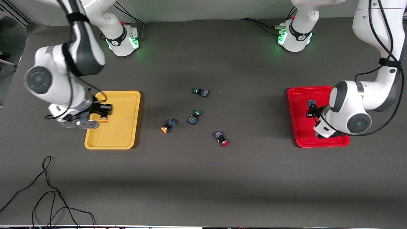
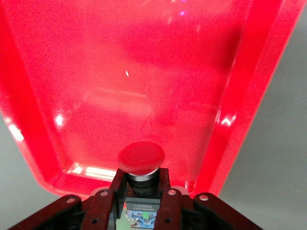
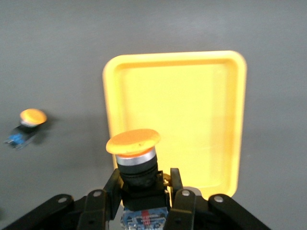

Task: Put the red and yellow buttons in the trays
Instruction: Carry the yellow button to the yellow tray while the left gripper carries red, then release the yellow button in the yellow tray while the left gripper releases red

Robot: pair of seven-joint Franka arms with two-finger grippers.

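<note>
Lowest in the front view among the task items lies a red-capped push-button switch with a black-and-blue body (image 1: 221, 138), tipped on its side on the dark grey table surface (image 1: 203, 178), cap toward the front camera. An orange-yellow-capped switch of the same build (image 1: 168, 125) lies on its side toward the right arm's end of it. Two green-capped switches (image 1: 194, 116) (image 1: 201, 92) lie farther from the front camera, well apart from both trays.

Right gripper (image 3: 143, 191): clenched on a second orange-yellow-capped switch (image 3: 135, 153), held over the edge of the shallow yellow plastic tray (image 1: 124, 140) at the right arm's end. The tray floor shows bare in the right wrist view.

Left gripper (image 2: 139, 201): clenched on a second red-capped switch (image 2: 141, 160), held over the shallow red plastic tray (image 2: 144, 72) at the left arm's end. The switch is clear of the tray floor.

Open table surface separates the loose switches from each tray. Loose black cables (image 1: 47, 190) lie near the table edge closest to the front camera, at the right arm's end.
</note>
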